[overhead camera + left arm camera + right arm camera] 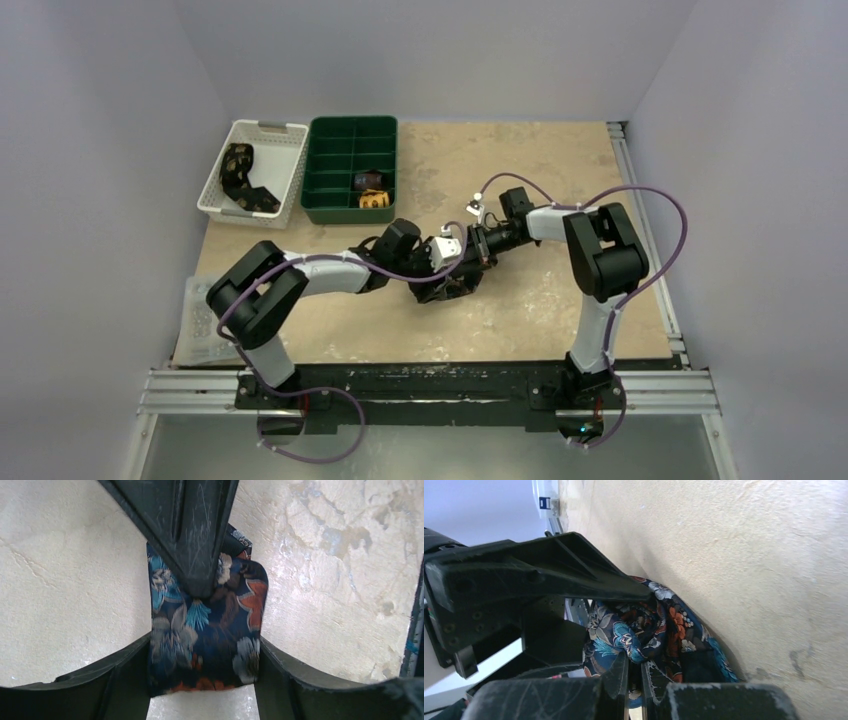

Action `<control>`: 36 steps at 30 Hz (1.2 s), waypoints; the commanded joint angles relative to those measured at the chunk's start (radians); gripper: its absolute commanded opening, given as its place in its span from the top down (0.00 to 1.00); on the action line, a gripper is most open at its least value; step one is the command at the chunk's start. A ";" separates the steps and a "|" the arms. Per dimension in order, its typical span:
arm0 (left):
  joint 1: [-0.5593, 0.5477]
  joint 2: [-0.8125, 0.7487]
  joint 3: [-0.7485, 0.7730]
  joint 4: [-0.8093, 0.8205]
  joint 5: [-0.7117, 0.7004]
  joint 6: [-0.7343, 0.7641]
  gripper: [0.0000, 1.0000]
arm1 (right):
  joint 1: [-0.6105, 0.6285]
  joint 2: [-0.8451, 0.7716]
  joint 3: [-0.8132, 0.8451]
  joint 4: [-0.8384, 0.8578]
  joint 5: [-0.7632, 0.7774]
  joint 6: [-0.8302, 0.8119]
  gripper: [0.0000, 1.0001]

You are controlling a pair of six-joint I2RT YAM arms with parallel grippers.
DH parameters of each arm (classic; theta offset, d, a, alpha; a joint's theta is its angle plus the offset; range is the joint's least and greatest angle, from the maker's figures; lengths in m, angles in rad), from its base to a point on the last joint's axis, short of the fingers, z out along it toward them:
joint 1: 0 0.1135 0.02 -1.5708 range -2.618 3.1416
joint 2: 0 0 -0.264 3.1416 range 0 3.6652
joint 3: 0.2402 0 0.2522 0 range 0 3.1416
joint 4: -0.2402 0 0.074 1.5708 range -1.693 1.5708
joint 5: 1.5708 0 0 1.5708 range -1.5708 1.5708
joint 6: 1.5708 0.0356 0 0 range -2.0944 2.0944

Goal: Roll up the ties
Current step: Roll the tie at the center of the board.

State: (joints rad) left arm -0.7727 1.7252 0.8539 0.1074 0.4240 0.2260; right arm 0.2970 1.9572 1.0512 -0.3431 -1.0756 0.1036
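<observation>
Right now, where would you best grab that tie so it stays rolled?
Probably the two outer sides of the tie, coming from above, the way the left gripper straddles it. It's a compact, springy-looking bundle lying on the table, so squeezing across the wraps should keep them together. The shut right gripper covers its middle.

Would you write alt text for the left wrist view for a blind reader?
A folded navy floral tie sits between the left end effector's fingers on a beige table; the closed right end effector nips it from the top edge.
</observation>
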 commanded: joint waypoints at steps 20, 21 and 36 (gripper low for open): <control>-0.037 0.080 -0.069 0.333 -0.026 -0.086 0.72 | -0.033 0.028 -0.012 -0.073 0.170 -0.145 0.88; -0.039 0.076 -0.061 0.280 -0.054 -0.064 0.75 | -0.037 0.014 -0.006 -0.088 0.173 -0.140 0.80; -0.076 0.146 0.189 -0.280 -0.168 0.116 0.82 | -0.173 -0.166 -0.018 -0.179 0.211 -0.117 0.14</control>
State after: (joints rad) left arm -0.8413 1.8111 0.9993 0.0093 0.3088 0.2932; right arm 0.1139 1.8130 1.0451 -0.5789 -0.9119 -0.0429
